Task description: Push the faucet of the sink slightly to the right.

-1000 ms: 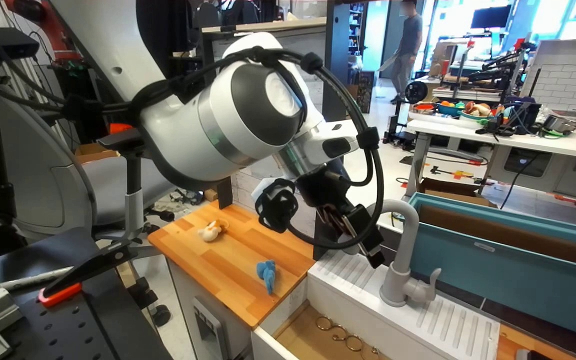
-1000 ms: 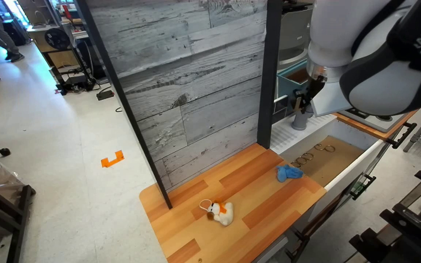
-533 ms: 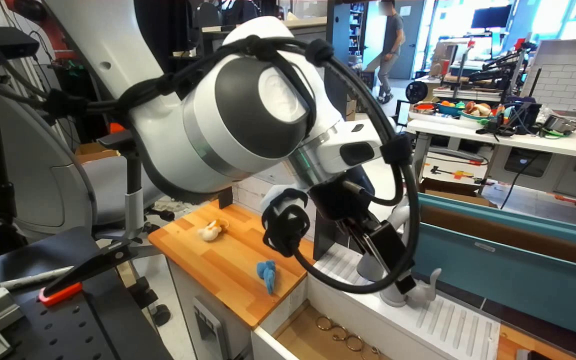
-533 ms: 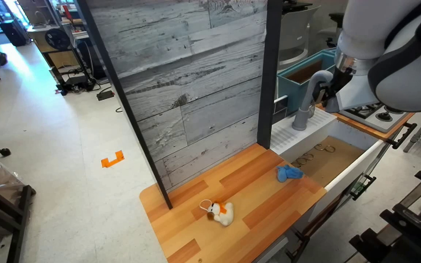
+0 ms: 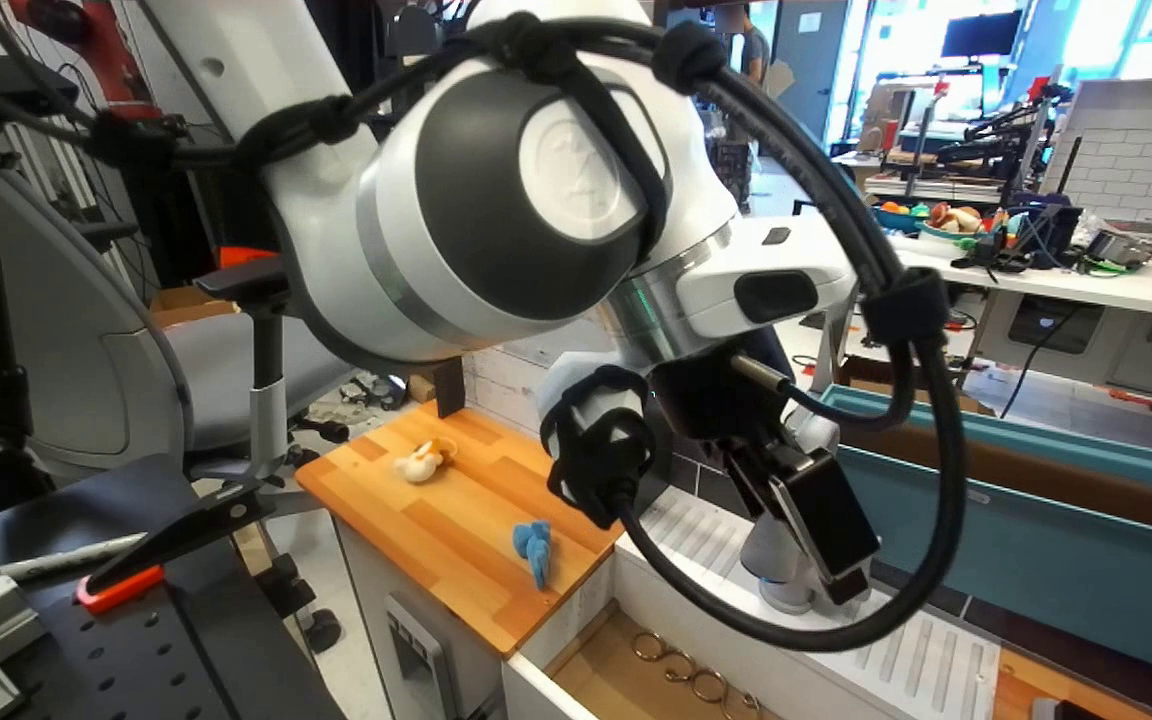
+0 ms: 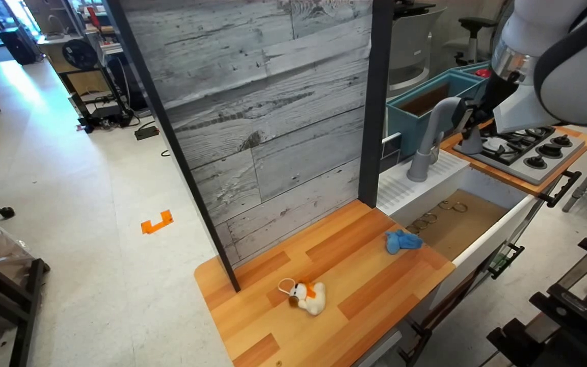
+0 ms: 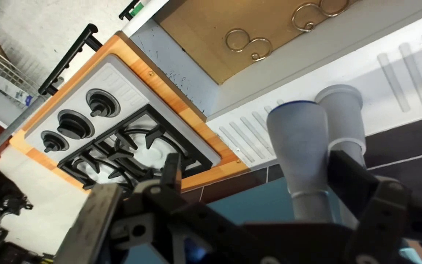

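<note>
The grey faucet (image 5: 786,597) stands on the white ledge behind the sink. Its whole arch shows in an exterior view (image 6: 427,135), with the nozzle pointing toward the stove side. My gripper (image 6: 467,120) is at the spout's end. In the wrist view, my gripper (image 7: 255,157) is open, and the spout's nozzle (image 7: 299,139) lies between the fingers. It is close against the right-hand finger and seems to touch it; the left-hand finger is well apart. The sink (image 6: 502,232) has a white rim and a tan inside. The arm hides much of the spout in an exterior view.
A stove with black grates (image 7: 145,146) adjoins the sink. A teal bin (image 6: 410,132) stands behind the ledge. Metal rings (image 7: 249,46) lie in the sink. A blue toy (image 6: 401,241) and a white plush (image 6: 311,298) lie on the orange countertop. A grey panel (image 6: 273,127) rises behind it.
My gripper has moved along the ledge toward the stove, first to the faucet and then with it. The spout's nozzle has swung toward the stove. The base stays in place.
</note>
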### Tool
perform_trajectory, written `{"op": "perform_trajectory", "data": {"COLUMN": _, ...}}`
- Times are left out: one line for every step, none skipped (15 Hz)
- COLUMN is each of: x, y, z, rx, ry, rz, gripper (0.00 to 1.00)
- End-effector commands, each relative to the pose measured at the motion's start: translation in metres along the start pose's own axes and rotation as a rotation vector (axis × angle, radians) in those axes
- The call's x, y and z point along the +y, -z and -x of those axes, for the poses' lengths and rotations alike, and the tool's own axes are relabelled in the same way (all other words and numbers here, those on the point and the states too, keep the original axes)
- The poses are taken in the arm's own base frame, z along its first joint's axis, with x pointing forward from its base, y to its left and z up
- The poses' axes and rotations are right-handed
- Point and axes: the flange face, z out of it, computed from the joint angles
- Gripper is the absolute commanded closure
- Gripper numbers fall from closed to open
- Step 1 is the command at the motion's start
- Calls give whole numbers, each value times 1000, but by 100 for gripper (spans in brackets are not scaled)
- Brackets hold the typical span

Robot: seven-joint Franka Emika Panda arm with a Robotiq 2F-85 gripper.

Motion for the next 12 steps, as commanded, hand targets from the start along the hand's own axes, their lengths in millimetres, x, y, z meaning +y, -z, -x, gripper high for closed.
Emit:
{"op": "perform_trajectory", "data": {"x": 15, "y": 42, "z": 6, "rx": -105, "ry": 99, "rz": -119, "gripper": 0}}
{"op": "perform_trajectory", "data": {"x": 14, "y": 55, "z": 12, "rx": -125, "ry": 135, "rz": -146, "gripper": 0}}
{"op": "perform_trajectory", "data": {"x": 15, "y": 66, "z": 18, "rx": -149, "ry": 167, "rz": -170, "gripper": 0}}
{"op": "perform_trajectory", "data": {"x": 15, "y": 79, "z": 25, "rx": -174, "ry": 200, "rz": -192, "gripper": 0}}
{"op": "perform_trajectory", "data": {"x": 17, "y": 91, "z": 30, "rx": -202, "ry": 234, "rz": -212, "gripper": 0}}
{"op": "perform_trajectory", "data": {"x": 17, "y": 104, "z": 35, "rx": -231, "ry": 265, "rz": -232, "gripper": 0}}
{"op": "perform_trajectory", "data": {"x": 19, "y": 117, "z": 37, "rx": -263, "ry": 297, "rz": -250, "gripper": 0}}
{"op": "perform_trajectory", "data": {"x": 19, "y": 128, "z": 36, "rx": -298, "ry": 328, "rz": -265, "gripper": 0}}
{"op": "perform_trajectory", "data": {"x": 20, "y": 137, "z": 35, "rx": -337, "ry": 358, "rz": -281, "gripper": 0}}
{"op": "perform_trajectory", "data": {"x": 6, "y": 109, "z": 37, "rx": -295, "ry": 300, "rz": -239, "gripper": 0}}
{"op": "perform_trajectory", "data": {"x": 8, "y": 121, "z": 36, "rx": -318, "ry": 320, "rz": -257, "gripper": 0}}
{"op": "perform_trajectory", "data": {"x": 12, "y": 129, "z": 33, "rx": -325, "ry": 329, "rz": -270, "gripper": 0}}
